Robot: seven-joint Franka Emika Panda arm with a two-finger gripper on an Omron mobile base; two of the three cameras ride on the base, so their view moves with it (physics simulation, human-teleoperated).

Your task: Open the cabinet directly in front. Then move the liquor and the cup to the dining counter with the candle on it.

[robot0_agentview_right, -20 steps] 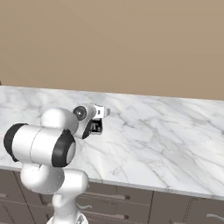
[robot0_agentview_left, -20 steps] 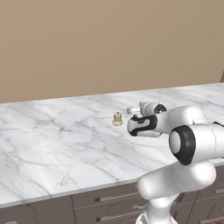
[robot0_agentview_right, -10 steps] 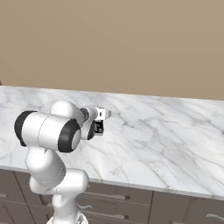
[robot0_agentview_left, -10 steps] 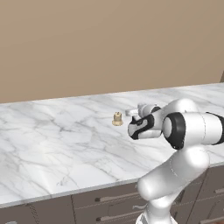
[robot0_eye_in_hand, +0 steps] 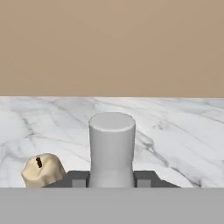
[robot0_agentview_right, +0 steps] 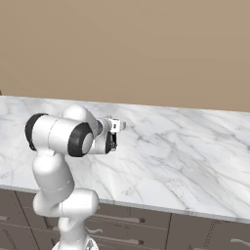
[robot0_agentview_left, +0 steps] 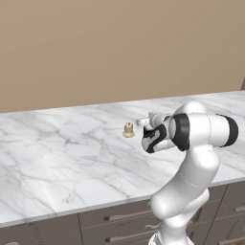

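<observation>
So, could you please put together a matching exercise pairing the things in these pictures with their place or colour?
Things:
1. candle
2. liquor
3. dining counter
4. wall

Place or colour:
A. held in the gripper, its neck between the fingers
B. plain tan
C. small and beige, standing on the marble top
D. white with grey veins, grey drawer fronts below

Right pairs: 1-C, 2-A, 3-D, 4-B.
</observation>
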